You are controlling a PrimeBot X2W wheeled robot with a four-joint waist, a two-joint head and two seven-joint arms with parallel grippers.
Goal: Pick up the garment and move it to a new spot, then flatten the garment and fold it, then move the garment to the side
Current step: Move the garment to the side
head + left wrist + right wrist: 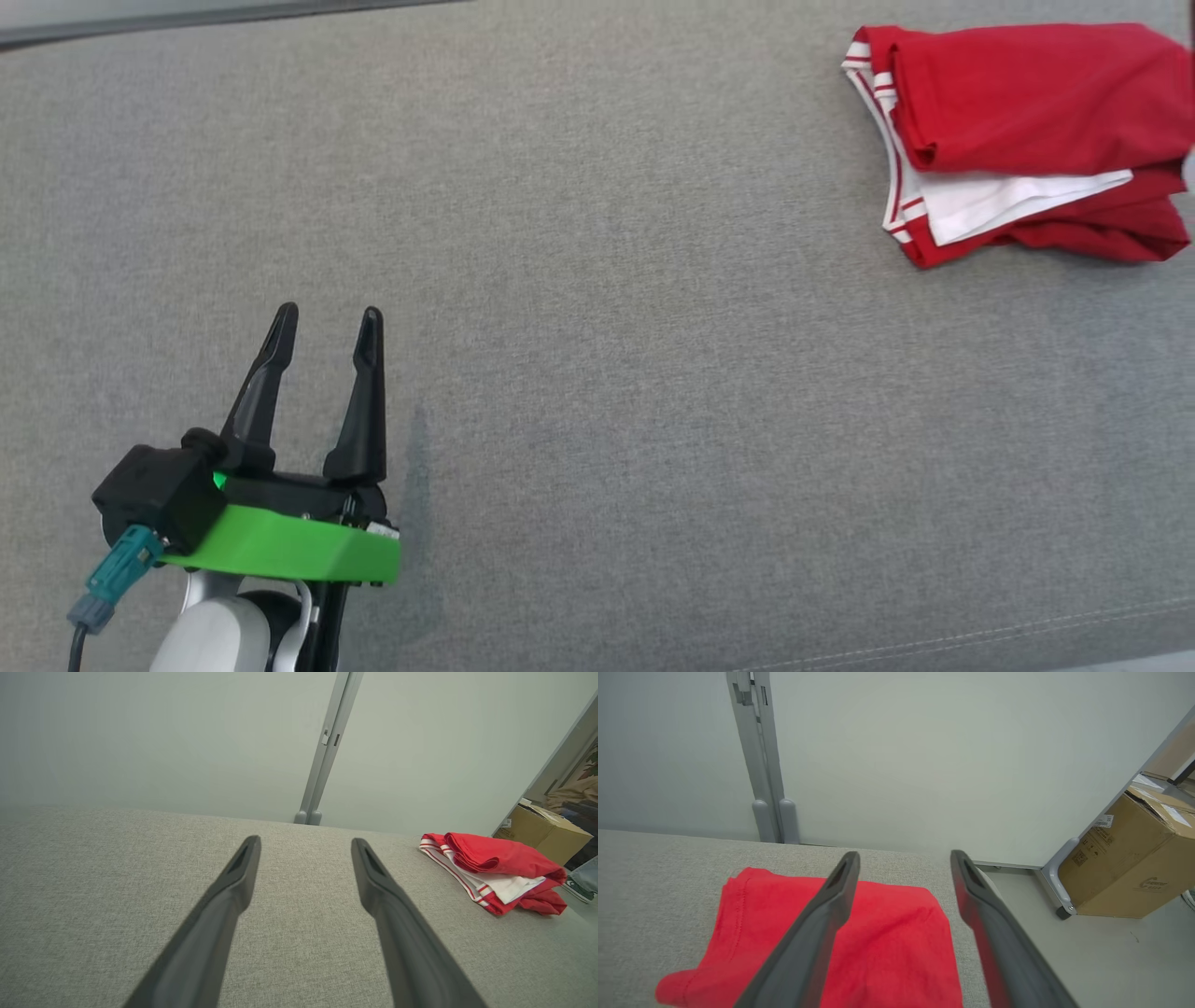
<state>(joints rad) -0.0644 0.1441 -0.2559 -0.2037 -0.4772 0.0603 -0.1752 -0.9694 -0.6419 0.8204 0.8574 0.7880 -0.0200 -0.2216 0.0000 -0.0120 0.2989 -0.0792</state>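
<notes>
**Garment at the Far Right, Left Gripper Well Apart**

The garment (1027, 140) lies folded on the cushioned surface (597, 280), at its far right corner. My left gripper (328, 315) is over the near left part, well apart from the garment. My right gripper (904, 856) is above the garment, one finger over the cloth and the other near the surface's right end; I cannot tell whether it touches. Behind the surface stands a wall with an upright post (761, 765). A box (1125, 858) sits on the floor past the right end.
</notes>
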